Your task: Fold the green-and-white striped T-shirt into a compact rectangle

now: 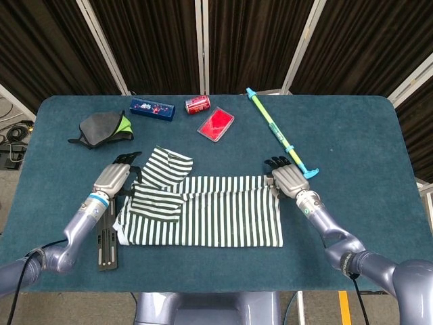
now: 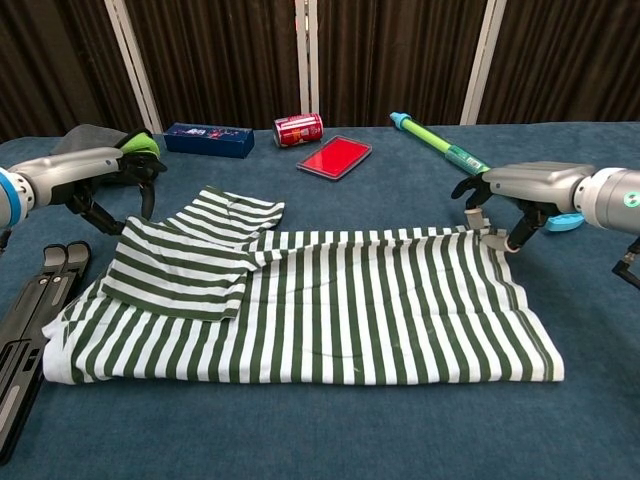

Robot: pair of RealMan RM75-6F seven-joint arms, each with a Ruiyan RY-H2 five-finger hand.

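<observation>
The green-and-white striped T-shirt [image 1: 210, 220] [image 2: 330, 310] lies folded lengthwise on the blue table, a wide band with one sleeve folded over its left part and another sticking out at the far left. My left hand [image 1: 112, 179] [image 2: 78, 173] holds the shirt's far left corner by the folded sleeve, fingers curled down onto the cloth. At the far right corner my right hand [image 1: 288, 179] [image 2: 527, 185] pinches the shirt's edge, low over the table.
A folded black stand [image 1: 105, 238] [image 2: 22, 325] lies beside the shirt's left end. Along the far side are a grey-and-green pouch [image 1: 103, 128], a blue box [image 1: 152, 108], a red can [image 1: 197, 103] and a red flat case [image 1: 216, 124]. A green-and-blue stick [image 1: 278, 133] runs just behind my right hand.
</observation>
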